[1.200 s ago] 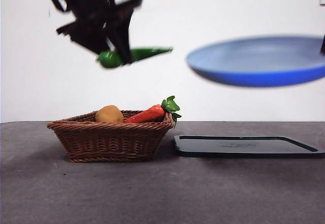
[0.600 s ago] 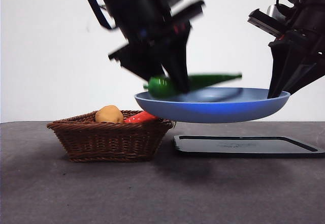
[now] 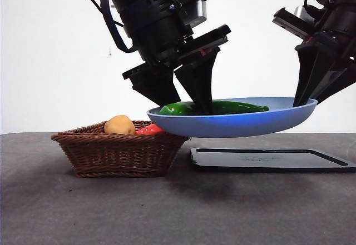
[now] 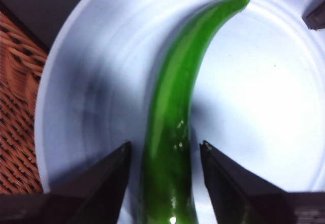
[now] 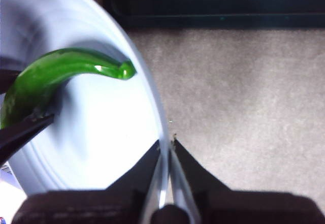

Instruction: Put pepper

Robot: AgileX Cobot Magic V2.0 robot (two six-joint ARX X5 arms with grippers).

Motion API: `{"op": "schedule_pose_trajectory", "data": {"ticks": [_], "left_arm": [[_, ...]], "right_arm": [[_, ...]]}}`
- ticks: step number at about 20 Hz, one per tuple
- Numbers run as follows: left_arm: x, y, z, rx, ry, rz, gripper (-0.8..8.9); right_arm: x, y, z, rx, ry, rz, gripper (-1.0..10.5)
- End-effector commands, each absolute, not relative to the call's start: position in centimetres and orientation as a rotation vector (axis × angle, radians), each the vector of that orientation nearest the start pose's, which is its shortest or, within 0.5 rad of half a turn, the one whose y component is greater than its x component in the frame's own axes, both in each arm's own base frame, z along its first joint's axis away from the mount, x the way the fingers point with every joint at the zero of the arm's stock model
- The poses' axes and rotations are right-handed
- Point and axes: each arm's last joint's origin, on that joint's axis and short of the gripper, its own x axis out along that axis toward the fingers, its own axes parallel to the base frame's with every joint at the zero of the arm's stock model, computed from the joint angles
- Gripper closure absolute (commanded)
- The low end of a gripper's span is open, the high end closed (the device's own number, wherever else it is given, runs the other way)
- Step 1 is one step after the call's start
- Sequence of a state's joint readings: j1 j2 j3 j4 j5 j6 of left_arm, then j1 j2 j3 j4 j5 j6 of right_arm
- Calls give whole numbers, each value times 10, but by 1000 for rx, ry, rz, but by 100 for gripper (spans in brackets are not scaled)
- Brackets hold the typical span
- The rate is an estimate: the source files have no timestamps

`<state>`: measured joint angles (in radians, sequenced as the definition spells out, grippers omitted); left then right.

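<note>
The long glossy dark-green pepper (image 3: 233,107) lies inside the blue plate (image 3: 239,125), which is held level in the air above the table. My left gripper (image 3: 186,109) reaches down into the plate. In the left wrist view its jaws (image 4: 165,150) stand open on either side of the pepper's (image 4: 177,107) thick end, with small gaps, over the plate (image 4: 264,107). My right gripper (image 3: 303,103) is shut on the plate's right rim. The right wrist view shows its jaws (image 5: 166,142) pinching the rim (image 5: 152,112), with the pepper's tip (image 5: 66,69) beyond.
A brown wicker basket (image 3: 119,151) stands on the table at the left, holding a potato (image 3: 119,125) and a red-orange vegetable (image 3: 149,129). A flat black tray (image 3: 267,160) lies on the table under the plate's right half.
The left gripper lowered the pepper into the plate and its jaws have opened around it. The plate came in from the right and now holds about steady.
</note>
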<state>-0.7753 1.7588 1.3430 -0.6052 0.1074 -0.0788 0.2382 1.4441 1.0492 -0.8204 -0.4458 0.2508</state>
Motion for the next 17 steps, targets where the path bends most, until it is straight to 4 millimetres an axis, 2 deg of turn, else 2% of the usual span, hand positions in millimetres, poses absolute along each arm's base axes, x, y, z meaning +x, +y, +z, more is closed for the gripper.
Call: {"op": "schedule_pose_trajectory", "data": {"ticks": [1, 4, 9, 12, 17], "left_arm": [[260, -265, 240, 283, 1013, -773, 554], [254, -259, 258, 267, 968, -783, 554], [232, -236, 307, 237, 855, -807, 555], [213, -217, 338, 216, 773, -824, 555], [183, -188, 380, 163, 625, -845, 555]], "right_arm": [[262, 79, 241, 342, 1290, 469, 941], [262, 78, 241, 339, 1295, 469, 941], [265, 74, 242, 353, 1266, 458, 941], [274, 60, 244, 400, 1209, 410, 941], [298, 17, 238, 524, 1098, 263, 941]]}}
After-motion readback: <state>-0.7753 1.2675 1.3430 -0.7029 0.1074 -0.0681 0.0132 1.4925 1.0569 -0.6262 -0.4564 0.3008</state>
